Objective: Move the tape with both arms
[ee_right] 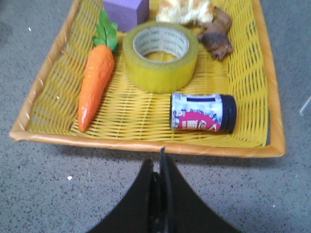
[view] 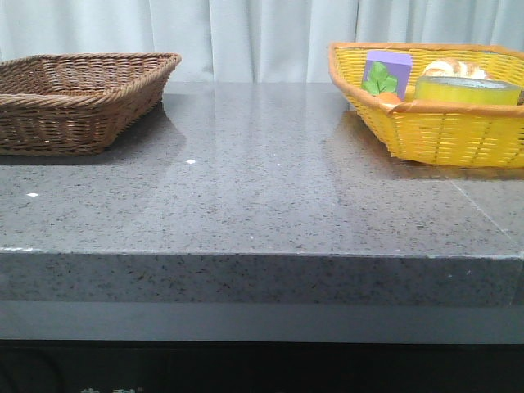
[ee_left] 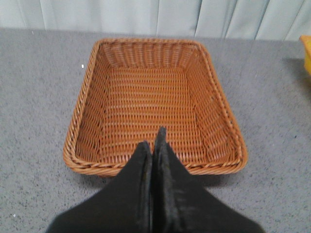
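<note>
The tape, a wide yellow roll with a white, green-printed core, lies flat in the yellow basket. It also shows in the front view at the back right. My right gripper is shut and empty, over the table just outside the basket's near rim. My left gripper is shut and empty, over the table in front of the brown wicker basket. Neither arm shows in the front view.
The yellow basket also holds a toy carrot, a purple block, a small can, bread and a brown piece. The brown basket sits back left on the grey table.
</note>
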You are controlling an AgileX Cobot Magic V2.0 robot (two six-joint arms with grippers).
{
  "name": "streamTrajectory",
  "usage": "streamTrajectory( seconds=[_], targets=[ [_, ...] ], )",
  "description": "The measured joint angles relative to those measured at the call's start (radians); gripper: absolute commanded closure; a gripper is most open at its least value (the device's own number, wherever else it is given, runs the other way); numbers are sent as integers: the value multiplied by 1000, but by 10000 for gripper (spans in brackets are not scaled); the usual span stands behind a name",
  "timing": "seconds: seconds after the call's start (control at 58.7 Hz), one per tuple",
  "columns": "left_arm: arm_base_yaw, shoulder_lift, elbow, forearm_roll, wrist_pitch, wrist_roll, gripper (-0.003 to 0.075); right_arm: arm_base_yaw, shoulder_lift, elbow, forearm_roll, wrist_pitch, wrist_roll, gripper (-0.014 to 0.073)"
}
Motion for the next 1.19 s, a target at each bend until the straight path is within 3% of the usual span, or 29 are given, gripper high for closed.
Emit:
streamTrajectory(
  seconds=[0.068, 0.136, 0.307, 0.375, 0.426, 0.682, 0.972, 1.193],
  targets=[
    [0, 33, 0, 0, 0, 0, 731, 0, 26, 0, -4, 0, 0, 697],
    [0, 63, 0, 0, 0, 0, 672, 0, 48, 0, -11, 0, 0, 615],
    [0, 112, 0, 0, -29, 2, 346, 0, 95, 0, -14, 0, 0, 233],
    [0, 126, 0, 0, -37, 2, 241, 0, 110, 0, -14, 0, 0, 135],
    [0, 130, 0, 0, -41, 2, 190, 0, 121, 0, -14, 0, 0, 109],
    [-54, 134, 0, -9, -64, 2, 195, -1, 175, -57, -14, 26, 0, 121],
    [-396, 134, 0, -9, -66, 48, 195, -88, 371, -317, -12, 177, 18, 121],
    [-571, 134, 0, -9, -66, 54, 195, -111, 538, -500, -7, 265, 18, 121]
  ],
)
